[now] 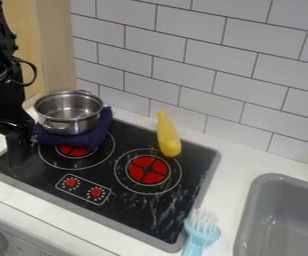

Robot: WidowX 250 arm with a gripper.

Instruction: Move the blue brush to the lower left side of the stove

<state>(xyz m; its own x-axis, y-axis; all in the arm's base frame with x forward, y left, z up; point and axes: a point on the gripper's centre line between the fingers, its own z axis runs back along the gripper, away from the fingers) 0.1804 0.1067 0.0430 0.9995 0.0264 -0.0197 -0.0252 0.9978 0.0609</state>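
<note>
The black gripper hangs over the left end of the stove, left of the pot and the dark cloth. At the bottom of the view, the light blue brush lies on the counter by the stove's lower right corner, its pale bristles toward the wall and its handle cut off by the bottom edge. A wide stretch of stove lies between gripper and brush. The stove's lower left part is partly hidden behind the gripper.
A metal pot rests on a folded dark blue cloth at the stove's back left. A yellow squash-shaped toy lies behind the right burner. The grey sink is at the lower right, and a tiled wall rises behind.
</note>
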